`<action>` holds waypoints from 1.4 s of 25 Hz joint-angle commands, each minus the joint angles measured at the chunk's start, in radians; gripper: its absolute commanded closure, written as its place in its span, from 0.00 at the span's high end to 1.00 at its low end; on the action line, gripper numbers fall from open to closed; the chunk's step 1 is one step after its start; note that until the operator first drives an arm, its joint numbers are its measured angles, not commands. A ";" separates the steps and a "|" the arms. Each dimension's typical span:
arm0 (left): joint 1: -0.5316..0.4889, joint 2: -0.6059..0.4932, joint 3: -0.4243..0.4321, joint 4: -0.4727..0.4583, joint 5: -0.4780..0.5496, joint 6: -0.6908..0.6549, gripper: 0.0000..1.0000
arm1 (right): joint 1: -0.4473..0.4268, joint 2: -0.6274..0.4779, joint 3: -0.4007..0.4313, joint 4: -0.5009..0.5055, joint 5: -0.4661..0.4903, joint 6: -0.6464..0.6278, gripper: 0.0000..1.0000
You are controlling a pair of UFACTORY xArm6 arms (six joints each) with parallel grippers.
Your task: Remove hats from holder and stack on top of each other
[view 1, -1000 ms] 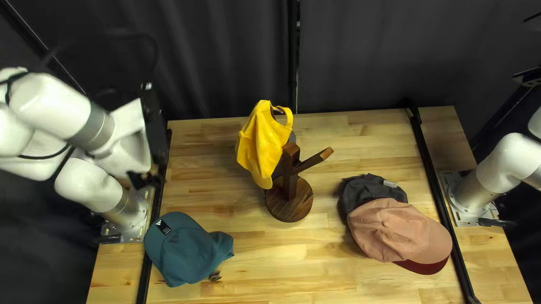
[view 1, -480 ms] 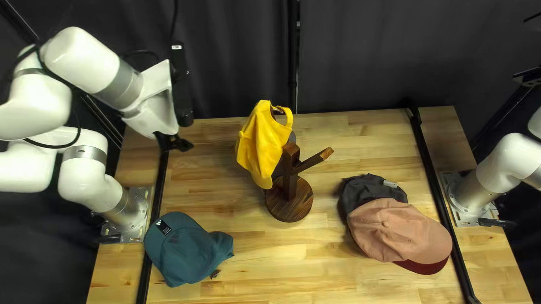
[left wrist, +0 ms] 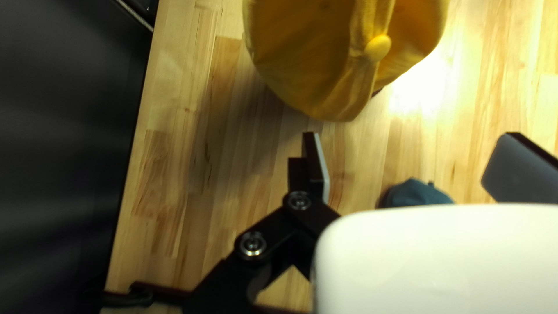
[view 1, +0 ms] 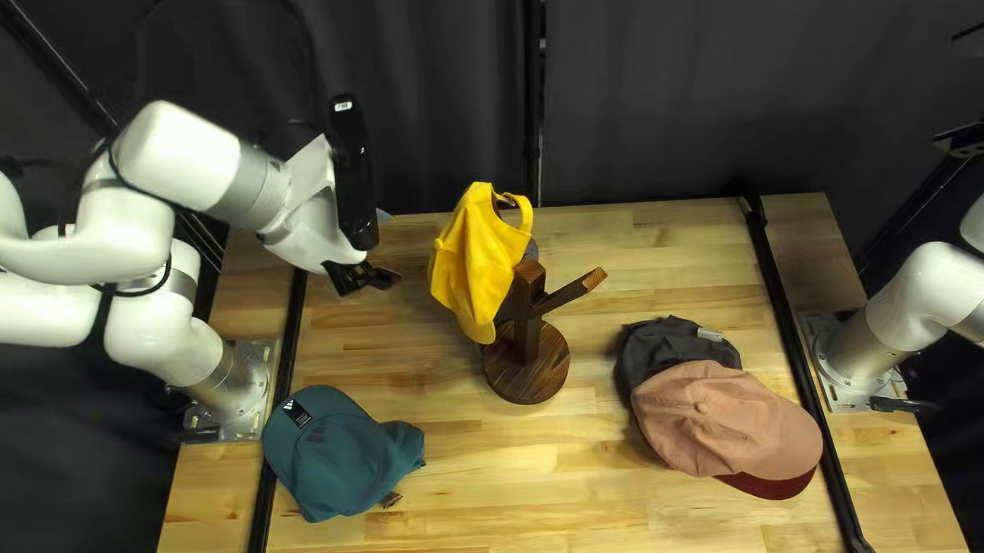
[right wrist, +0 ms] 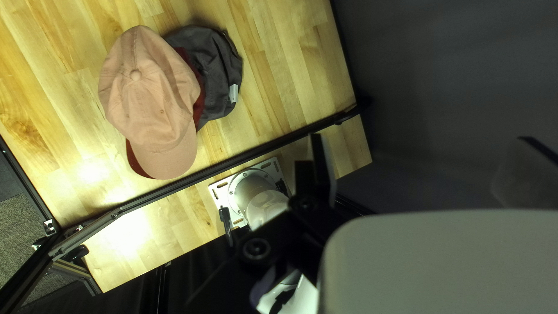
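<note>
A yellow cap [view 1: 474, 256] hangs on the wooden holder [view 1: 529, 342]; teal cap [view 1: 337, 453] lies apart; pink cap [view 1: 719, 424] overlaps grey cap [view 1: 668, 347]

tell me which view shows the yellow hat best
The top left view: the yellow hat hangs whole on the wooden holder there. The left wrist view catches only part of its crown and top button. The right wrist view misses it entirely.

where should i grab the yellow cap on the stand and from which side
Pinch the loose crown fabric of the yellow cap from the left of the top left view, where the open left gripper is. The crown hangs bulging that way, clear of the wooden stand, while the back strap loops over the top peg, so probably lift upward to free it.
</note>
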 commanded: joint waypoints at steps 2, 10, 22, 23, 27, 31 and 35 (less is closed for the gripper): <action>-0.105 -0.027 0.068 0.200 -0.085 -0.221 1.00 | 0.000 0.000 0.000 0.000 0.000 0.000 1.00; -0.160 0.000 0.085 0.357 -0.096 -0.385 1.00 | 0.000 0.000 0.000 0.000 0.000 0.000 1.00; -0.066 0.006 0.134 0.323 -0.184 -0.362 1.00 | 0.000 0.000 0.000 0.000 0.000 0.000 1.00; -0.054 0.014 0.133 0.306 -0.196 -0.345 1.00 | 0.000 0.000 0.000 0.000 0.000 0.000 1.00; 0.009 0.083 0.104 0.191 -0.248 -0.216 1.00 | 0.000 0.000 0.000 0.000 0.000 0.000 1.00; 0.035 0.145 0.075 0.118 -0.274 -0.129 1.00 | 0.000 0.000 0.000 0.000 0.000 0.000 1.00; 0.046 0.182 0.052 0.080 -0.288 -0.054 1.00 | 0.000 0.000 0.000 0.000 0.000 0.000 1.00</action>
